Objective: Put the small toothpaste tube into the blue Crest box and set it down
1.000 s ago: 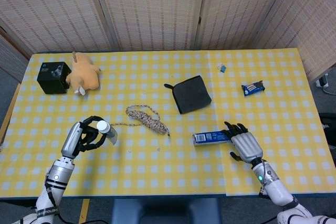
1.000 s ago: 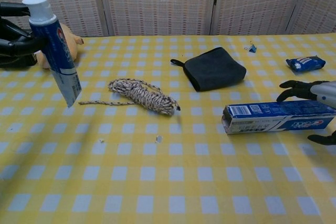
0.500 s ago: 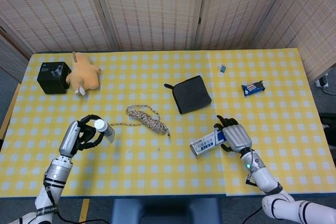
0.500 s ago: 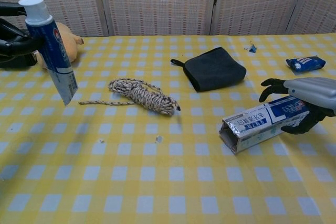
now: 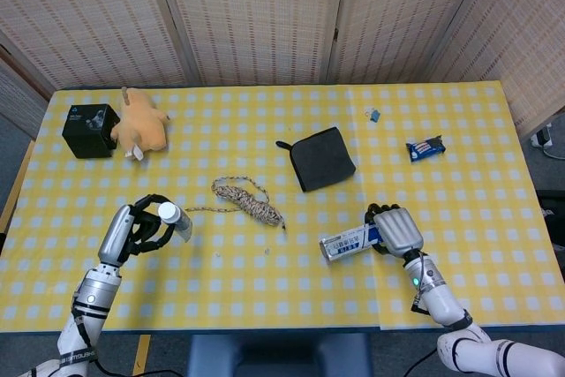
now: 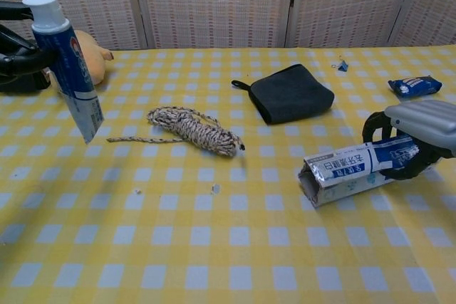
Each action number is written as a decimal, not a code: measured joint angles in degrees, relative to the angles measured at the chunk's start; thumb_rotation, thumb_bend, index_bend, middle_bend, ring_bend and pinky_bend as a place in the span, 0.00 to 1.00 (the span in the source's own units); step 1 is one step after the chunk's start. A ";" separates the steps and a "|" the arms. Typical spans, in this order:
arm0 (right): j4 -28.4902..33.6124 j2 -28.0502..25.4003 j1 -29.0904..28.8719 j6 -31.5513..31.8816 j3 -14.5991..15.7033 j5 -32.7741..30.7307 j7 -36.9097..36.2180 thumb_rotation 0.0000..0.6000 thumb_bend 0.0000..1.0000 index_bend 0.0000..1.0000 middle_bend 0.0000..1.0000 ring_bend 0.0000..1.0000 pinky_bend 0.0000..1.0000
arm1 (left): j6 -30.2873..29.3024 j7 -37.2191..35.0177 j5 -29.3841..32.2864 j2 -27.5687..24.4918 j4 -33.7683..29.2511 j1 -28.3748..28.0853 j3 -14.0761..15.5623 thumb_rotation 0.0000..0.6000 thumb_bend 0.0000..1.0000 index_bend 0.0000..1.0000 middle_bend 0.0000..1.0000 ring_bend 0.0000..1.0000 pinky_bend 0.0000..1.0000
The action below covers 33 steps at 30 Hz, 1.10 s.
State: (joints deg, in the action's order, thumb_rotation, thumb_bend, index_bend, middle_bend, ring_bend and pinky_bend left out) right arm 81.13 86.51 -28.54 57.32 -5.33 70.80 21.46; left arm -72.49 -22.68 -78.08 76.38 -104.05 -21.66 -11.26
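- Blue Crest box (image 6: 356, 170) sits in our right hand (image 6: 420, 129), fingers wrapped round it, open end tilted toward the table, still resting on it.
- Our left hand (image 5: 132, 229) grips the small toothpaste tube (image 6: 68, 65), cap up, above the table's left side.

1. Pretty bright and even in both views, soft light from overhead, no harsh glare on the tablecloth (image 6: 214, 247).
2. Shadows are faint: a soft blur under the tube (image 6: 68, 62), below the left hand (image 5: 141, 227) fingers.
3. Small dark shadow under the box (image 6: 356, 172) by the right hand (image 6: 417, 133) fingers.
4. Chest view goes a bit soft near its bottom edge; head view stays sharp.
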 measured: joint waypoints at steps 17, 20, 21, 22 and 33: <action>9.36 -4.78 2.58 5.47 -1.41 4.50 -17.32 1.00 0.35 0.57 0.33 0.38 0.45 | -1.45 2.94 0.59 -3.67 -8.31 0.10 -2.06 1.00 0.78 0.90 1.00 1.00 1.00; 10.69 -5.12 2.81 4.61 -1.71 4.27 -23.03 1.00 0.35 0.57 0.33 0.38 0.45 | -1.94 4.01 1.11 -4.93 -11.33 -0.05 -3.23 1.00 0.78 0.90 1.00 1.00 1.00; 10.90 -5.06 2.87 4.21 -1.81 4.25 -25.37 1.00 0.35 0.57 0.33 0.38 0.45 | -2.08 4.39 1.48 -5.52 -12.73 -0.14 -3.79 1.00 0.78 0.90 1.00 1.00 1.00; 10.95 -4.93 2.90 3.95 -1.88 4.25 -27.12 1.00 0.35 0.57 0.33 0.38 0.45 | -2.18 4.70 1.81 -5.98 -13.83 -0.22 -4.26 1.00 0.78 0.90 1.00 1.00 1.00; 6.47 5.45 1.50 0.22 -3.86 3.73 -44.50 1.00 0.35 0.57 0.32 0.38 0.45 | -2.64 8.18 9.03 -10.79 -26.81 -2.60 -11.02 1.00 0.78 0.90 1.00 1.00 1.00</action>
State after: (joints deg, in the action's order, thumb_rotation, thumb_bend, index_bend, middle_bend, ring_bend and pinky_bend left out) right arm 87.60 91.97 -27.03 57.54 -9.19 74.53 -23.04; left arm -75.13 -14.51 -69.06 65.60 -130.86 -24.26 -22.28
